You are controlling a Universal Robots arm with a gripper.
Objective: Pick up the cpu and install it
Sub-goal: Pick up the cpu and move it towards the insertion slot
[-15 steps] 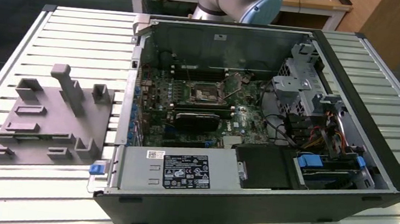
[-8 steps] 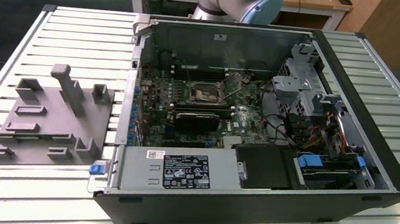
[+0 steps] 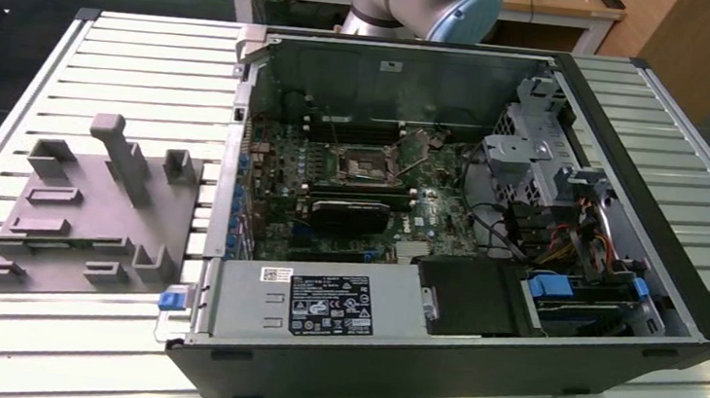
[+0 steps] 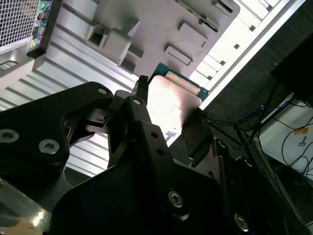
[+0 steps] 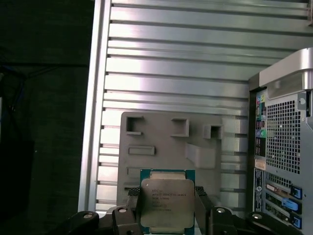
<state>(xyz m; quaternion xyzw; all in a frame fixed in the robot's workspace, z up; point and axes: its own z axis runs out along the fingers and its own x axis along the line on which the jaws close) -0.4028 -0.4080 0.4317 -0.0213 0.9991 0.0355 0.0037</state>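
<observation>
Slats of bright metal run across the table (image 3: 147, 52), and on the exterior view's left the grey tray (image 3: 79, 221) lies flat on them, its moulded blocks and posts standing up. Moving across, the open computer case (image 3: 444, 364) lies on its side just beside the tray with the motherboard (image 3: 280, 192) exposed. The black-framed socket (image 3: 365, 166) sits mid-board with a black card (image 3: 351, 213) just below it. Behind the case the arm (image 3: 420, 0) rises, silver with a blue cap. Further to the exterior view's right come the drive bays (image 3: 580, 299) with their blue tabs. Now the cpu (image 5: 167, 203) (image 4: 171, 95), seen in both wrist views: the jaws are pinching it by two opposite edges, a black finger on each side. Its silver lid faces the first wrist camera, green rim showing. It's held up clear of the table, the tray behind it and the case's perforated rear panel (image 5: 281, 156) near.
</observation>
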